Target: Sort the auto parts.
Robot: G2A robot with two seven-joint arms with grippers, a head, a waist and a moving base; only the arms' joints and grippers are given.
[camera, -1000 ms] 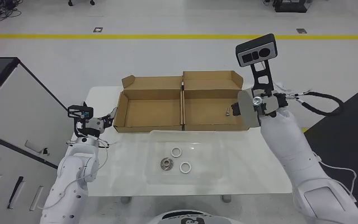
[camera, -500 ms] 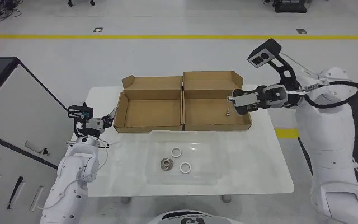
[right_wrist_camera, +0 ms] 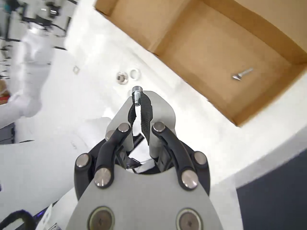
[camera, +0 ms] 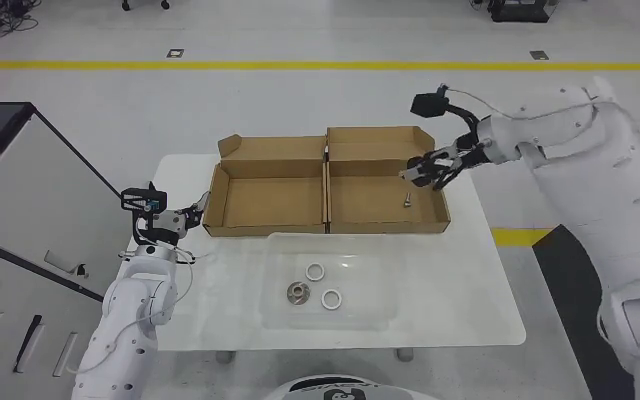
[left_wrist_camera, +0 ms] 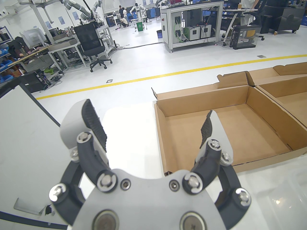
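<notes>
Two open cardboard boxes stand side by side at the back of the table, the left box [camera: 270, 200] with nothing in it and the right box [camera: 372, 205] holding one small screw [camera: 407, 197] [right_wrist_camera: 241, 74]. My right gripper [camera: 412, 175] [right_wrist_camera: 138, 101] hangs over the right box's right wall, shut on a short threaded bolt [right_wrist_camera: 137, 94]. A clear tray [camera: 370, 290] in front holds two white rings [camera: 315, 271] [camera: 331, 297] and a metal flanged part [camera: 296, 292] [right_wrist_camera: 121, 77]. My left gripper [camera: 190, 215] [left_wrist_camera: 148, 110] is open just left of the left box [left_wrist_camera: 223, 130].
The white table [camera: 450, 290] has bare room to the right of the tray and along its left side. A grey panel [camera: 50, 190] stands off the table's left edge. The floor beyond carries a yellow line [camera: 300, 65].
My right arm has come down and turned its wrist, carrying the gripper lower and inward over the right box's right wall. The left arm has not moved.
</notes>
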